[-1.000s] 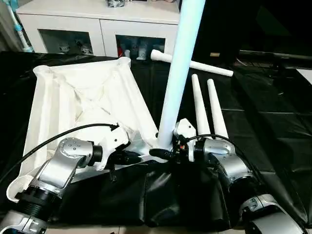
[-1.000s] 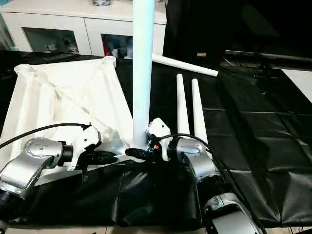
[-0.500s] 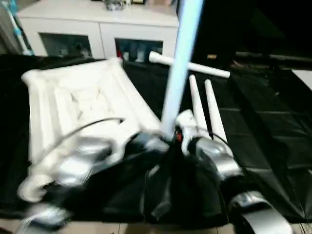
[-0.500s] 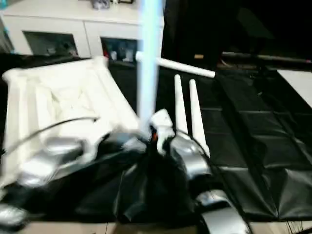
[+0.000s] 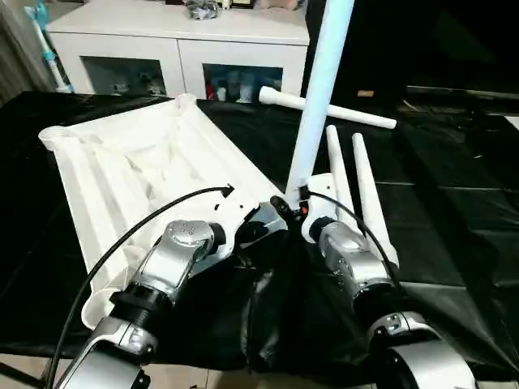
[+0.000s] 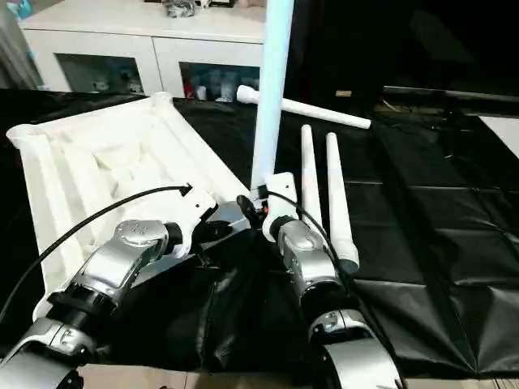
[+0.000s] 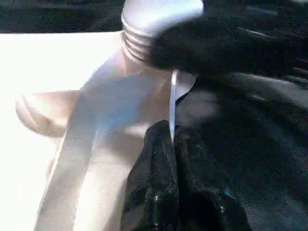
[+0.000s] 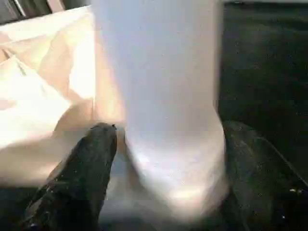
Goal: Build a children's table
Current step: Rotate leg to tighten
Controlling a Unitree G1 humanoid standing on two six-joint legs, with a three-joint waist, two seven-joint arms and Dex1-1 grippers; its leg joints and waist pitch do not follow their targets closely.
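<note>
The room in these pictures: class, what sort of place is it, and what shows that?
Probably a home living room: a white cabinet with glass doors holding small items, and black sheeting spread under the tabletop.

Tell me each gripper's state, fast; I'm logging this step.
Left gripper: shut on the tabletop's thin edge.
Right gripper: partly open around the upright leg.

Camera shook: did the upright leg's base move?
Yes. The upright leg shifted away from the robot; against the two lying legs, its base went from near their close ends to mid-length.
</note>
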